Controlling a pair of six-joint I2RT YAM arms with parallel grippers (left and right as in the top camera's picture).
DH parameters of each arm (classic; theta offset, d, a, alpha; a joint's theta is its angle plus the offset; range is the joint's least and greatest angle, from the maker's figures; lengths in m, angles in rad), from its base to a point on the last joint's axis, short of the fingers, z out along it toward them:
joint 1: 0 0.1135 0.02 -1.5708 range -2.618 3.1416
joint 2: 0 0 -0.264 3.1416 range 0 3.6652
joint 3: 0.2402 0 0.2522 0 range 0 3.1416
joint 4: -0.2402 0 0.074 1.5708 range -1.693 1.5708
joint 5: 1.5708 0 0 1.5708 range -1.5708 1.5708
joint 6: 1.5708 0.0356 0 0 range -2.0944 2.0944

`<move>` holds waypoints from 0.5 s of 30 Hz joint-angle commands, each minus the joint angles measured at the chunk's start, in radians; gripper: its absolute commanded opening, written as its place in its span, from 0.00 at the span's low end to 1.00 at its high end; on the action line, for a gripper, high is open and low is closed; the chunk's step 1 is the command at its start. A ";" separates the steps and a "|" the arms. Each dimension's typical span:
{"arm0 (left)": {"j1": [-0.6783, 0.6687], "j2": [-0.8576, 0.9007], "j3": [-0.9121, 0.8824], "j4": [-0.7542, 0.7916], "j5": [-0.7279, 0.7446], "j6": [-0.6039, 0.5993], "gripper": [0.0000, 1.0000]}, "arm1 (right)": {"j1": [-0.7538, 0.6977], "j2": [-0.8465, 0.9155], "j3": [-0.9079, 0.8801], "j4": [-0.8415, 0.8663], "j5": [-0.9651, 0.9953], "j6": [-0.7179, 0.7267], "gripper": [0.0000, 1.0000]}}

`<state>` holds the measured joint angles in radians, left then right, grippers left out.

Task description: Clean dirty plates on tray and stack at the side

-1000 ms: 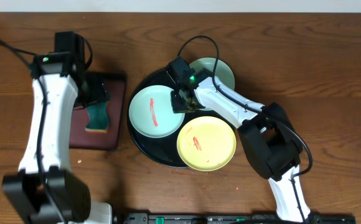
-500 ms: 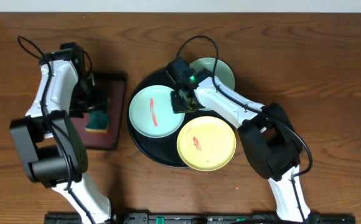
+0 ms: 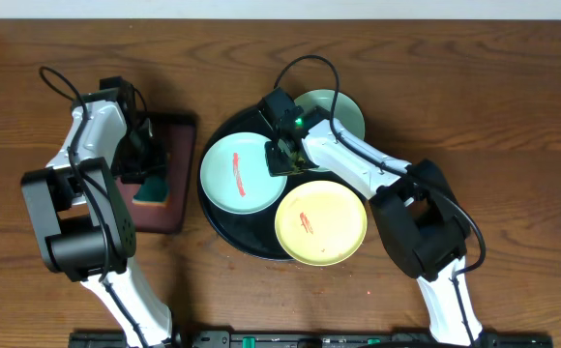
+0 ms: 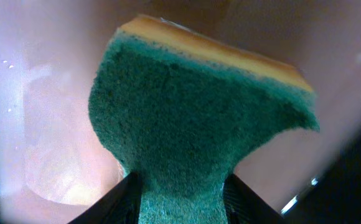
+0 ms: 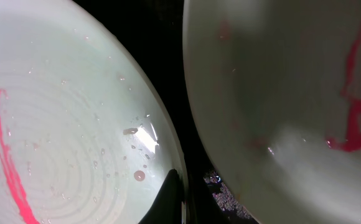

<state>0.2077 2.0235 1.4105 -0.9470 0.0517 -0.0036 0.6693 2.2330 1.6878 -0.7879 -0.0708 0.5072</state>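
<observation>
The round black tray (image 3: 251, 244) holds an aqua plate (image 3: 237, 172) with a red smear and a yellow plate (image 3: 321, 222) with a red smear. Another pale plate (image 3: 339, 111) lies at the tray's back edge. My right gripper (image 3: 282, 155) is shut, low on the tray in the gap between plates. Its tip (image 5: 180, 199) sits beside the aqua plate's rim (image 5: 75, 124), with the other smeared plate (image 5: 280, 93) to the right. My left gripper (image 3: 148, 176) is closing on a green and yellow sponge (image 4: 199, 124). Its fingers (image 4: 121, 199) straddle the sponge's narrow end.
The sponge lies in a small rectangular tray (image 3: 174, 208) with a reddish-brown inside, left of the round tray. Brown wooden table (image 3: 513, 116) stretches to the right and behind. The right arm (image 3: 416, 213) reaches over the table's front right.
The left arm has swung into a lower, folded pose over the rectangular tray, and its jaws are closing around the sponge. The right arm and the plates have not moved.
</observation>
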 commanded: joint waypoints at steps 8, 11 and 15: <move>0.002 0.005 -0.073 0.043 -0.019 -0.059 0.08 | 0.015 0.043 0.002 0.004 0.028 -0.026 0.01; 0.002 -0.005 -0.063 0.039 0.025 -0.058 0.08 | 0.015 0.043 0.002 0.003 0.061 -0.026 0.01; 0.002 -0.048 -0.023 0.006 0.042 -0.058 0.08 | 0.013 0.043 0.002 -0.001 0.067 -0.026 0.01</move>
<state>0.2089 2.0102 1.3716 -0.9138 0.0479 -0.0502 0.6701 2.2330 1.6878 -0.7876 -0.0628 0.5072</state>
